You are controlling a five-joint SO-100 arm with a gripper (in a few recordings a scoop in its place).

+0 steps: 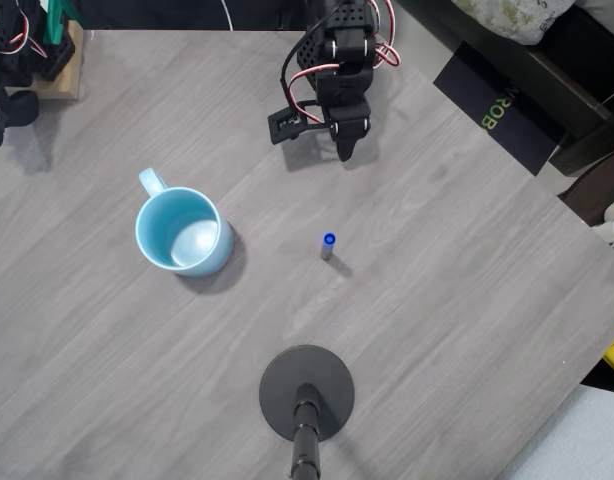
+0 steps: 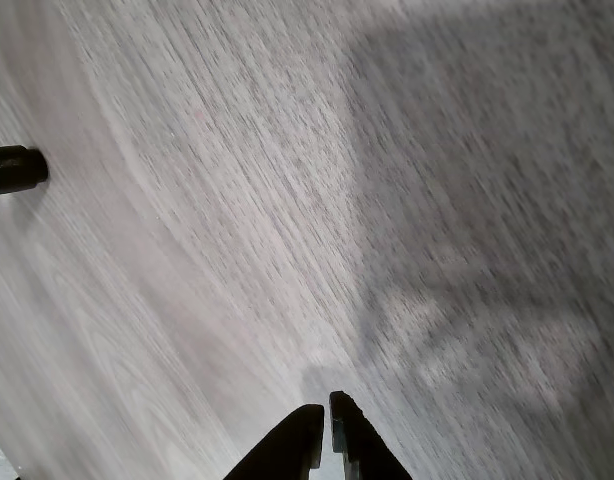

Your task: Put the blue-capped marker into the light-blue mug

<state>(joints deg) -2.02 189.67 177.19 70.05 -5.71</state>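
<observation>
The marker (image 1: 328, 246) stood upright on the surface (image 1: 437, 300), right of the mug (image 1: 183, 231). The end effector (image 1: 344, 150), clenched and empty, hung beyond it; reaching came first, needing opened jaws.

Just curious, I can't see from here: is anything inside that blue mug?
Nothing: the mug shows just its bare pale-blue bottom. The marker stands upright on the table, apart from it.

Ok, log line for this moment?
pincer shut, empty | blue-capped marker upright on table | light-blue mug empty, apart | not grasped yet
</observation>
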